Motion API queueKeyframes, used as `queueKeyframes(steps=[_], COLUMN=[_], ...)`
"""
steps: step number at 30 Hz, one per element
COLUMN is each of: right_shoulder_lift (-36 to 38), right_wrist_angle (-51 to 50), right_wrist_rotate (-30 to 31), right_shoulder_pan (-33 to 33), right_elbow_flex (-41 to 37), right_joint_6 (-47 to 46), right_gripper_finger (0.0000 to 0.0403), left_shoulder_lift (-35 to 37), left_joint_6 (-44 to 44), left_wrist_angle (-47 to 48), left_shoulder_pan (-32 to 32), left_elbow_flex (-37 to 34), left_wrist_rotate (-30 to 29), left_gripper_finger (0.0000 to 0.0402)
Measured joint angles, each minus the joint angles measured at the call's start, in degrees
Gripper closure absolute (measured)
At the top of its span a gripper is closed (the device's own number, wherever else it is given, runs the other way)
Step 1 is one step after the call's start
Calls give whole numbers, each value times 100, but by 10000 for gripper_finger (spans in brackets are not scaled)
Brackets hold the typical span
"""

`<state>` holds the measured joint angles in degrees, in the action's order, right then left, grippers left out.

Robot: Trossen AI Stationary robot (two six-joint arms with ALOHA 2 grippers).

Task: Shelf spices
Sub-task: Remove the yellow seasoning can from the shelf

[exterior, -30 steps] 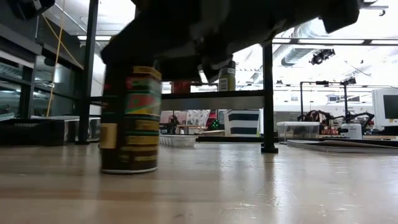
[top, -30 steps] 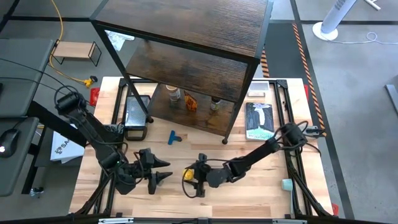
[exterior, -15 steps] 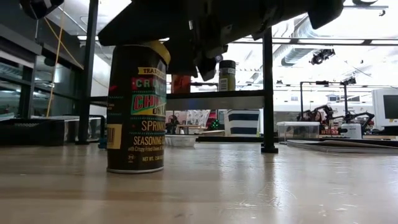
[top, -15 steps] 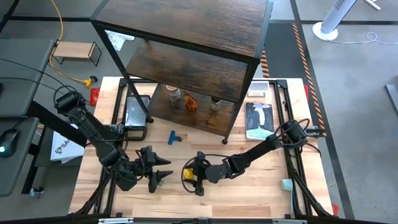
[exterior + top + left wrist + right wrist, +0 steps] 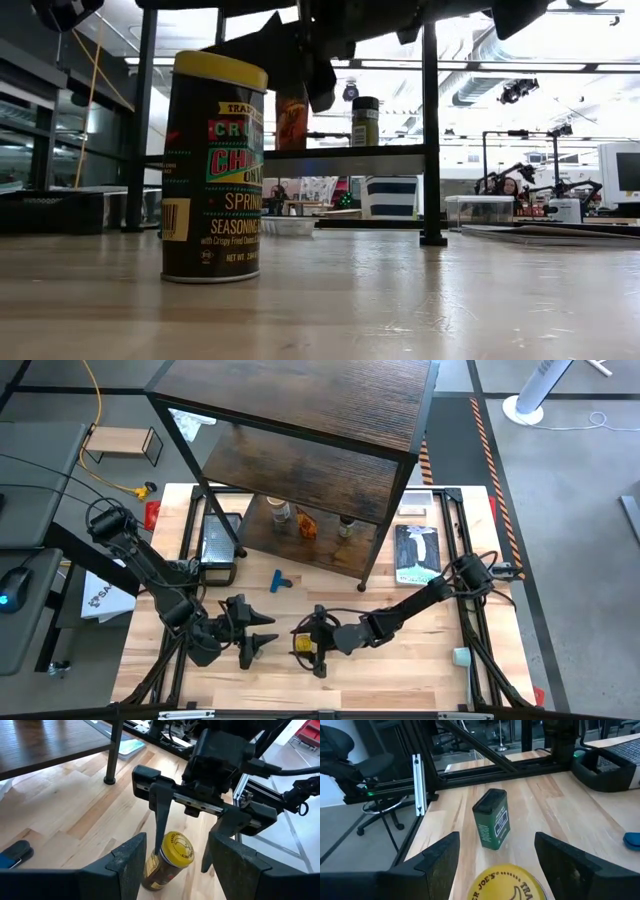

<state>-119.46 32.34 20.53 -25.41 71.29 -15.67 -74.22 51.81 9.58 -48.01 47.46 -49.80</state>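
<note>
1. Fingers [image 5: 161, 827] of my right gripper [image 5: 318, 645] are spread apart, one on each side of the yellow-lidded jar [image 5: 303, 643]; in the left wrist view they hang above its lid, gripping nothing.
2. In my right wrist view the yellow lid [image 5: 506, 882] sits between my two dark fingers [image 5: 438, 857], clear gaps on both sides.
3. Jar stands upright on the table [image 5: 400, 660] near the front edge; low view shows it standing free on its base [image 5: 213, 167], dark label, lid uncovered, arm parts above it.
4. My left gripper [image 5: 262, 632] is just beside the jar on the left arm's side, pointing at it, fingers [image 5: 126, 865] partly spread and empty, not touching the jar.
5. Small green tin [image 5: 492, 819] stands upright on the table past the jar in the right wrist view, apart from it, near the table edge.
6. Shelf [image 5: 300, 450] stands at the back of the table, well apart from the jar; on its lowest board two small jars [image 5: 281, 511] [image 5: 345, 526] and a reddish-brown packet [image 5: 306, 525].
7. Blue plastic piece [image 5: 281, 581] lies on the table between the shelf and the grippers.
8. Book with dark cover [image 5: 416, 554] lies on the table by the shelf's right leg; a small light-wood rack [image 5: 122, 443] sits off the table at the left.
</note>
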Motion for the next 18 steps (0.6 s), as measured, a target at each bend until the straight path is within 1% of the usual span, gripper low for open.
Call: queueKeyframes(steps=[5,10,12,15,18], right_shoulder_lift=[18,399,665,1148,1682], right_wrist_angle=[402,148,-168,-1027,-2123], right_wrist_rotate=[102,471,566,582,592], right_shoulder_pan=[9,86,133,183,181], right_elbow_flex=[0,0,0,2,2], right_joint_6=[272,663,799,730,224], right_gripper_finger=[148,148,148,148,156], left_shoulder_lift=[0,0,0,-1,-107], left_joint_6=[0,2,1,-36,-311], left_wrist_angle=[18,12,-13,-167,-370], left_shoulder_pan=[-1,-23,-54,-91,79], left_elbow_flex=[0,0,0,0,2], left_wrist_rotate=[0,65,106,289,952], left_gripper_finger=[192,192,192,192,197])
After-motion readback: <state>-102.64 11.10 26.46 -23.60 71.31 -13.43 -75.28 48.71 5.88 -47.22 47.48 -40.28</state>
